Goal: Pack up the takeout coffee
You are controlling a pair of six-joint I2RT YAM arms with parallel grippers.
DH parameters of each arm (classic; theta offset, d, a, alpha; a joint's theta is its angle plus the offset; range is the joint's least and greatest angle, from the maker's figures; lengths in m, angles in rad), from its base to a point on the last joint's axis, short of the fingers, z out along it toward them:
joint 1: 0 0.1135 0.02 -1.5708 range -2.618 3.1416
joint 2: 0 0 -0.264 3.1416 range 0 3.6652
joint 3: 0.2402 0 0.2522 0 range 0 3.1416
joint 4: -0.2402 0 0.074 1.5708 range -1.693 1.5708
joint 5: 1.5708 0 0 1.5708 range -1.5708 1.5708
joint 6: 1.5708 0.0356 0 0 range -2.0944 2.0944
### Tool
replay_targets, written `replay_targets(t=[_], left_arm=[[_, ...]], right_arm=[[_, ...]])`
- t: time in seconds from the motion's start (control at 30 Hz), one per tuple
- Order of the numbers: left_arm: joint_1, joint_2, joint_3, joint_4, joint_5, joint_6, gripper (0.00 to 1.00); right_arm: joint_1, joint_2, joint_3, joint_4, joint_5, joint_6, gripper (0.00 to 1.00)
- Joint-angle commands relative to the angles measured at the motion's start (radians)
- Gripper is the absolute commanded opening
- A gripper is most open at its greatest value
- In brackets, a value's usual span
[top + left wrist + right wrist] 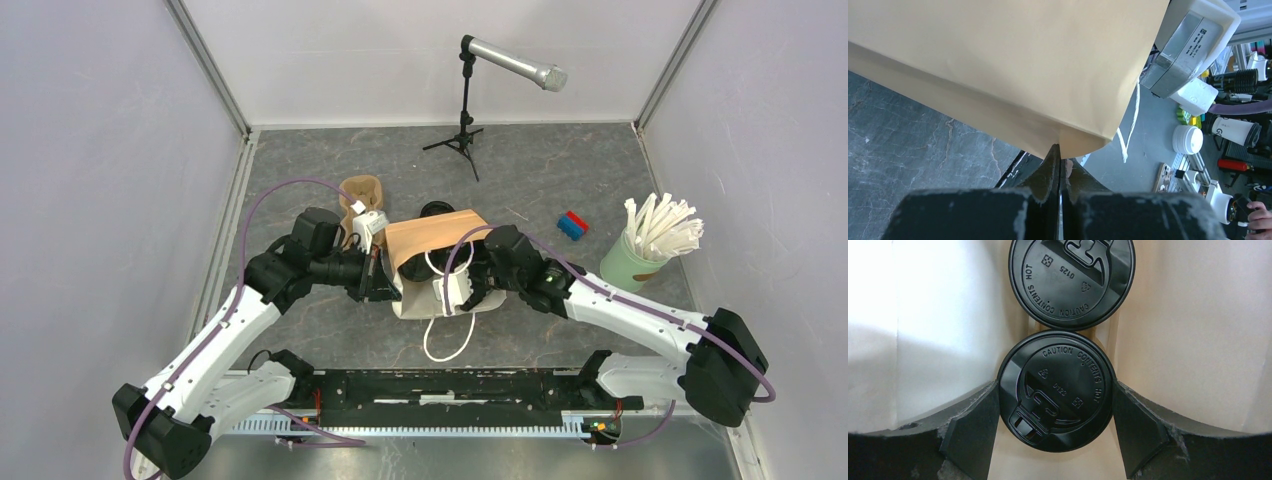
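Note:
A brown paper bag (430, 240) with white cord handles stands at the middle of the table. My left gripper (1060, 150) is shut on the edge of the bag (998, 65), pinching the paper. Inside the bag, the right wrist view looks down on two takeout coffee cups, only their black lids showing. My right gripper (1055, 405) reaches into the bag, and its fingers (973, 425) press both sides of the nearer lid (1055, 390). The farther lid (1071, 282) touches the near one. In the top view the right gripper (462, 285) is partly hidden by the bag's mouth.
A brown cardboard cup carrier (362, 190) lies behind my left wrist. Something round and dark (433, 208) shows just behind the bag. A pale green cup of wrapped straws (640, 250) stands at the right, a blue and red block (572, 225) near it, and a microphone stand (465, 130) at the back.

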Motion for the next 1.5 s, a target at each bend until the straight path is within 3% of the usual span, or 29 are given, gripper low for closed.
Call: replay_targets(t=[0.0, 0.5, 1.47], left_arm=[[0.000, -0.008, 0.051, -0.004, 0.014, 0.049, 0.02], [0.000, 0.011, 0.073, 0.012, 0.013, 0.034, 0.02], [0.000, 0.043, 0.098, 0.041, 0.029, -0.008, 0.02]], right_arm=[[-0.015, 0.015, 0.038, -0.037, 0.032, 0.001, 0.74], [-0.015, 0.007, 0.104, -0.134, 0.039, 0.004, 0.92], [-0.015, -0.023, 0.239, -0.332, 0.022, 0.052, 0.92]])
